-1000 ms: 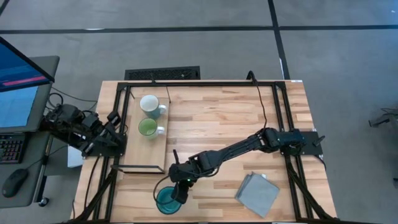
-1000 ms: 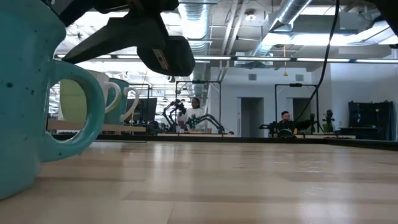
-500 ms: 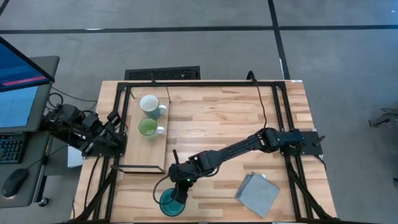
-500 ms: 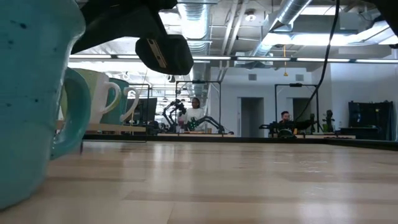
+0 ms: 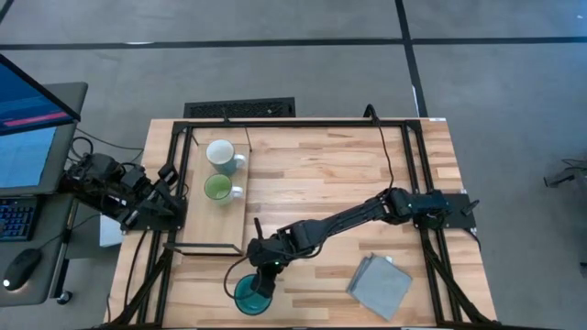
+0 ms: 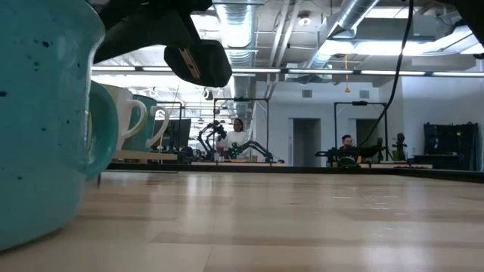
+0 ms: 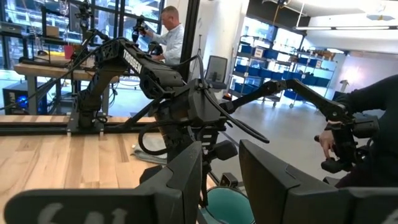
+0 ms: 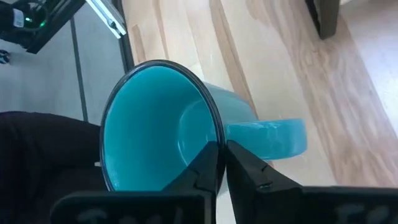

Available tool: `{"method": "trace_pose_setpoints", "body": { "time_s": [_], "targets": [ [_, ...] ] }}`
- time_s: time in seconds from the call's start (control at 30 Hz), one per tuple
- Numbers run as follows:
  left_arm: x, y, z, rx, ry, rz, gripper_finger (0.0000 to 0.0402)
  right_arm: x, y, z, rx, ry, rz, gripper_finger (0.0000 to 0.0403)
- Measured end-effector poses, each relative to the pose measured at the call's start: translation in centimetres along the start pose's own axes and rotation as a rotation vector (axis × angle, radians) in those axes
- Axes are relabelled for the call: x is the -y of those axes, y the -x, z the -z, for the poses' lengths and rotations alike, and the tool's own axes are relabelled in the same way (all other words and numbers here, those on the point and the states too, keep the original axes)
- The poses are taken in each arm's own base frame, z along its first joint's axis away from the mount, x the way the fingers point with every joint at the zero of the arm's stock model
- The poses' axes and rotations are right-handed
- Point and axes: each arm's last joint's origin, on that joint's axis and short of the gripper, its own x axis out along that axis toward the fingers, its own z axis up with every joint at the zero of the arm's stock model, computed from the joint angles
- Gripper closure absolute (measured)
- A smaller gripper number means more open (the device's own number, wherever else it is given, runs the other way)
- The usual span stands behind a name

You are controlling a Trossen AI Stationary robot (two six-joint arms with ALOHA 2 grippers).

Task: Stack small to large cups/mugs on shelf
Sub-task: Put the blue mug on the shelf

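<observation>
near the table's front edge, the right gripper (image 5: 260, 286) is pinching the teal mug (image 5: 248, 296) by its rim, 1 finger inside. white mug (image 5: 220, 153) & green mug (image 5: 217, 189) are sitting on the shelf (image 5: 206, 225). left gripper is folded back above the table's left edge, fingers (image 7: 180, 177) looking apart.

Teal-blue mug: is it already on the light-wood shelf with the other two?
No, the wide teal-blue handled mug sits on the planked tabletop off the light-wood shelf, with the right tool on its rim.
</observation>
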Motion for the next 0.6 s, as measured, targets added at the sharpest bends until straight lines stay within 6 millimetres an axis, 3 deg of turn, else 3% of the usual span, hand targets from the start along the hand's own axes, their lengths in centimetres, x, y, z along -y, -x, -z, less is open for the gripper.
{"method": "trace_pose_setpoints", "body": {
  "time_s": [0.3,0.6],
  "targets": [
    [0.0,0.0,0.0,0.0,0.0,0.0,0.0304,0.4,0.1,0.0,-0.004,-0.008,0.041,0.039],
    [0.0,0.0,0.0,0.0,0.011,0.0,0.0304,1.4,0.6,-0.6,-0.006,-0.039,0.081,0.0371]
  ]
}}
